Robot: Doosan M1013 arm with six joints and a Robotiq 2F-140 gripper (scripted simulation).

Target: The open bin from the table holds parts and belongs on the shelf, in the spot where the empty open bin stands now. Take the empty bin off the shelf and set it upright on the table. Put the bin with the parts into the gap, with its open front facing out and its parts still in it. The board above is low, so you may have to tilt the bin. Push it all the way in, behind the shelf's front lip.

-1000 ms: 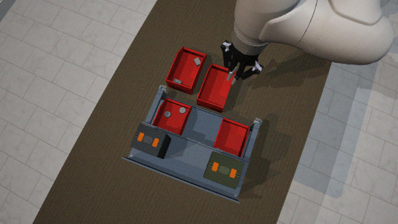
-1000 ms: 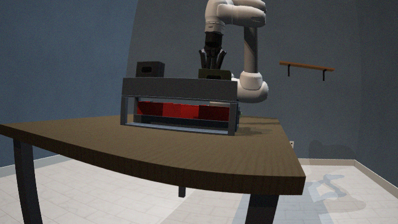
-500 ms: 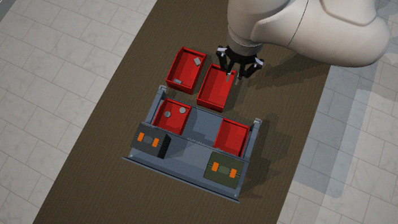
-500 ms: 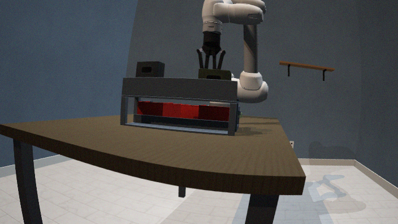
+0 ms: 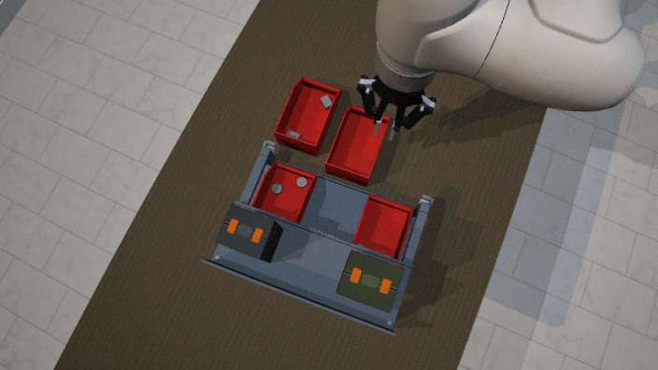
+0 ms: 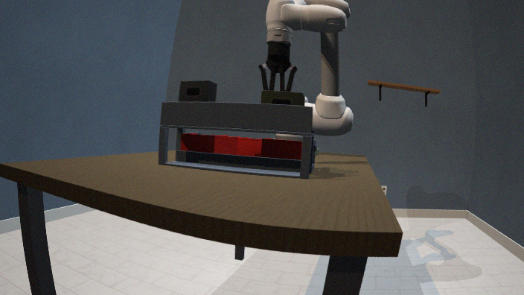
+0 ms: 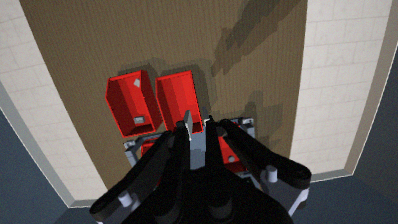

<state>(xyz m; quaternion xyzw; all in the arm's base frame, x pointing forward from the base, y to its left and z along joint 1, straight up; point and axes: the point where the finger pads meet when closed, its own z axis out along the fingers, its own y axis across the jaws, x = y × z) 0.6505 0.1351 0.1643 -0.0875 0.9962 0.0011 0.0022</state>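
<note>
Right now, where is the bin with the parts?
Top view: the bin with parts sits on the table, left of the empty bin, just behind the shelf.

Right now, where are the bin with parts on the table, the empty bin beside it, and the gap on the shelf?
Parts bin (image 5: 306,119), top view, its floor.
Empty bin (image 5: 355,142), top view, its floor.
Shelf gap (image 5: 338,203), top view, bare board.
</note>
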